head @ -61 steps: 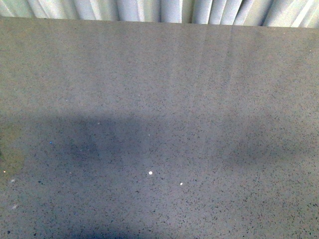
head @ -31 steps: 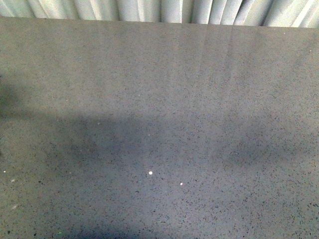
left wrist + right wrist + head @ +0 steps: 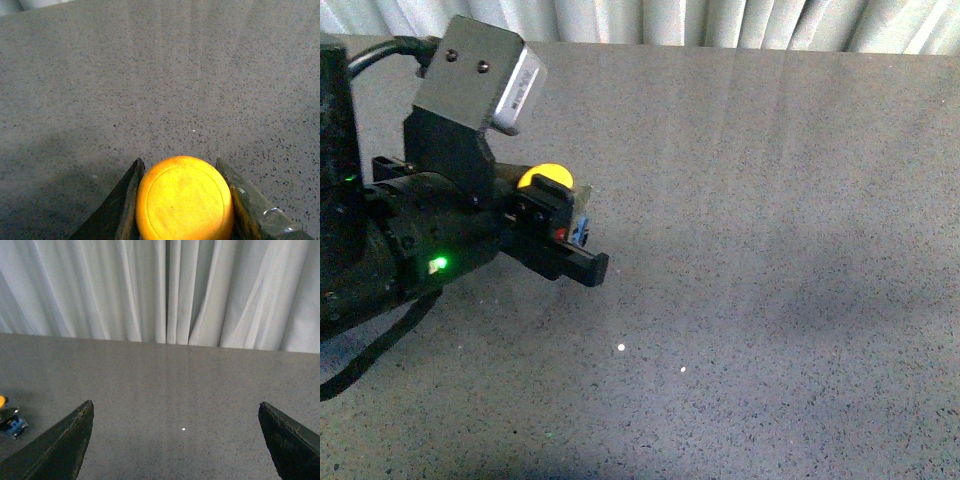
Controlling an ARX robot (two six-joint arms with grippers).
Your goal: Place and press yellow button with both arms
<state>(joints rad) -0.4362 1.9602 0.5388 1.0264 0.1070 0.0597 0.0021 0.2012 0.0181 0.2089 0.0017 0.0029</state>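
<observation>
**Yellow button held in the left hand: placing and pressing not yet done**

Grey speckled worktop (image 3: 770,250). At left, the left hand (image 3: 558,225) pinches the yellow button (image 3: 544,177) between its fingers, cap uppermost. Whether its blue base touches the worktop cannot be told. The right hand (image 3: 175,445) is spread wide and empty, well apart from the button. Judged stage: early.

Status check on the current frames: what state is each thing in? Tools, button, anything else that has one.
left tool: shut on the yellow button.
yellow button: held in the left tool, nothing on its cap; cannot tell if its base touches the table.
right tool: open, empty, away from the button.
green light: lit, on the left arm.
curtain: drawn closed.
</observation>
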